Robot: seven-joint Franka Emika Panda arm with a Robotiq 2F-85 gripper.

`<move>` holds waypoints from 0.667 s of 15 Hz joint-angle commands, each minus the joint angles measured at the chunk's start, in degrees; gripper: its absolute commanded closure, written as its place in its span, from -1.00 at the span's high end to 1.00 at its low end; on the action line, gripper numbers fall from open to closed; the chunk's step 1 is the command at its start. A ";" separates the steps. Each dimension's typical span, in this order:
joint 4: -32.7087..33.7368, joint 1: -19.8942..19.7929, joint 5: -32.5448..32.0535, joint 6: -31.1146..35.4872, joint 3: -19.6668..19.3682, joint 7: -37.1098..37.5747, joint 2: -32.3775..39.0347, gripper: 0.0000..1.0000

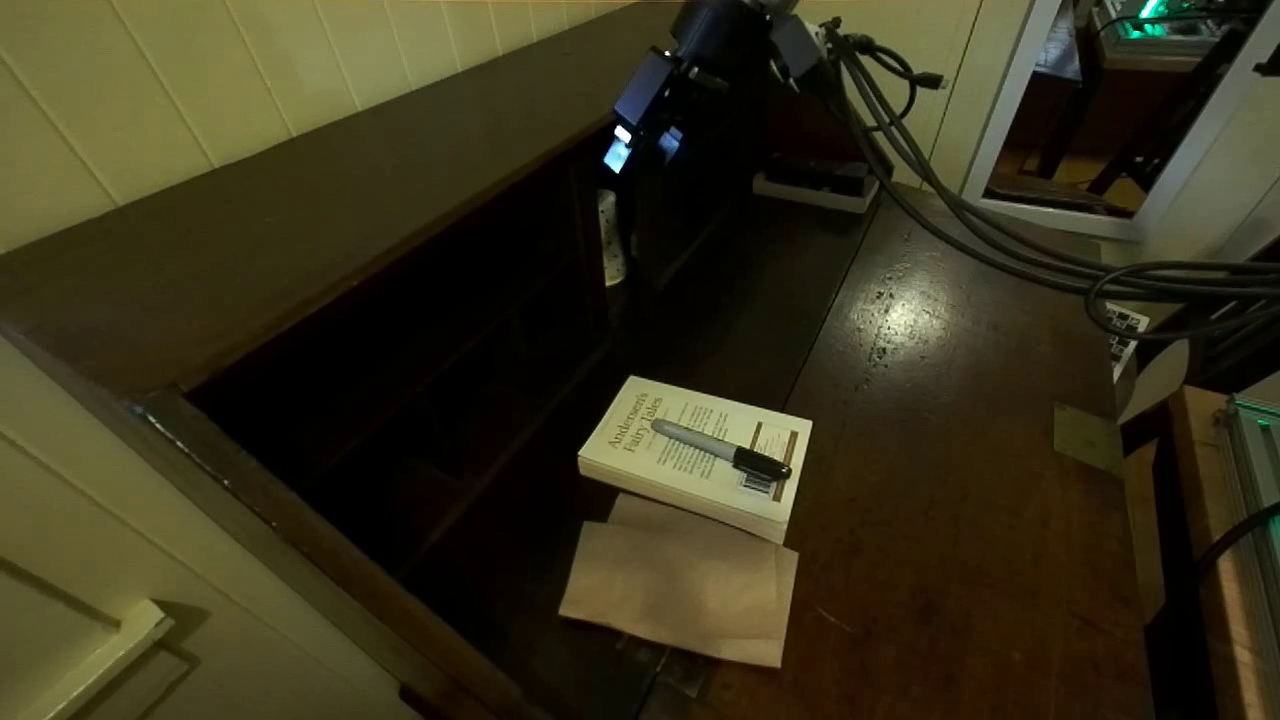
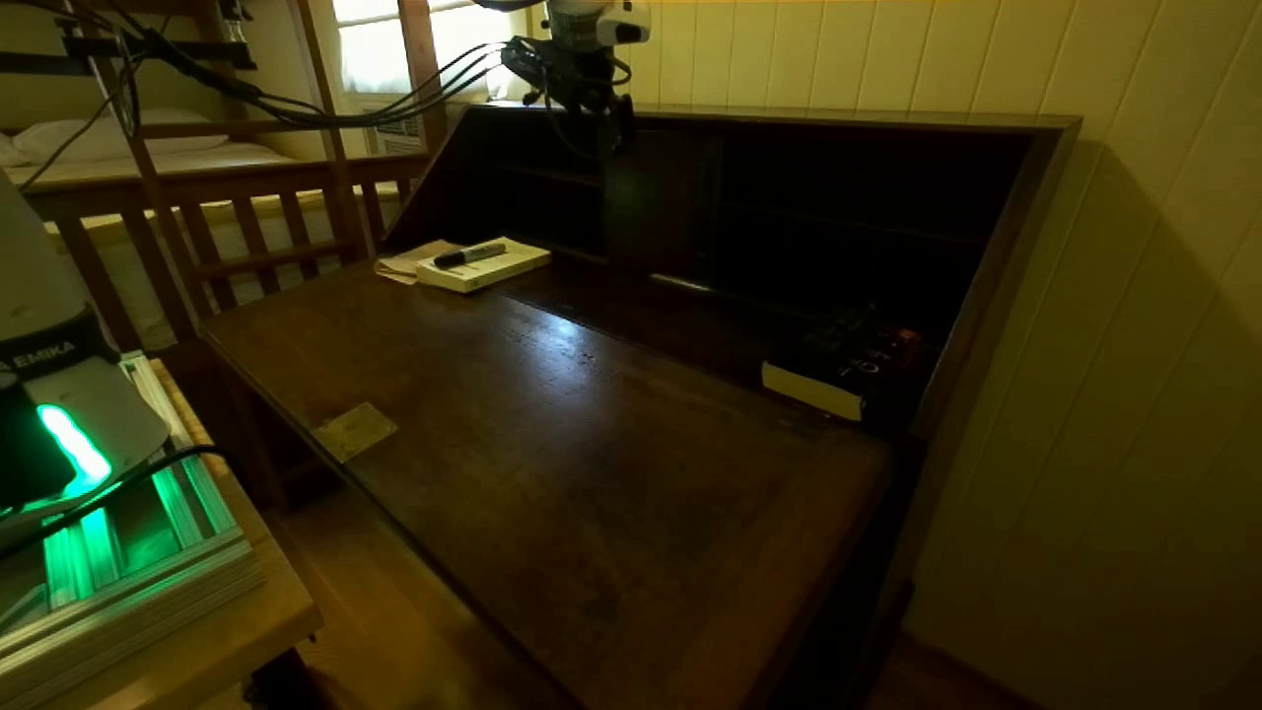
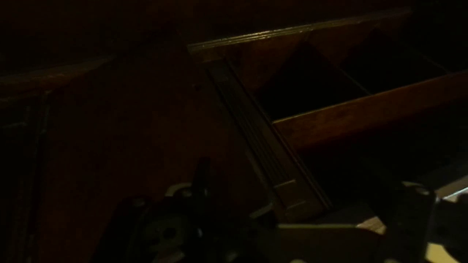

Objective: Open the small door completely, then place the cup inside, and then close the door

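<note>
Small dark-brown rectangular wooden door [image 2: 651,202] looks ajar; white tapered speckled paper-like cup [image 1: 611,240] stands upright, apparently inside. Black two-fingered hand [image 1: 643,147] near it, spread, nothing seen in its grasp. Probably closing: push gently, well clear of cup. Cup shows in an exterior view, not in wrist view
</note>
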 commanded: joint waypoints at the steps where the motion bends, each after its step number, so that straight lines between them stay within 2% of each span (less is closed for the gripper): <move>1: 1.51 0.31 2.03 1.80 0.85 -1.11 1.24 1.00; 5: 1.02 0.27 1.95 1.85 1.05 0.14 1.09 1.00; 10: -1.83 1.84 -0.77 5.68 0.30 9.24 -2.17 1.00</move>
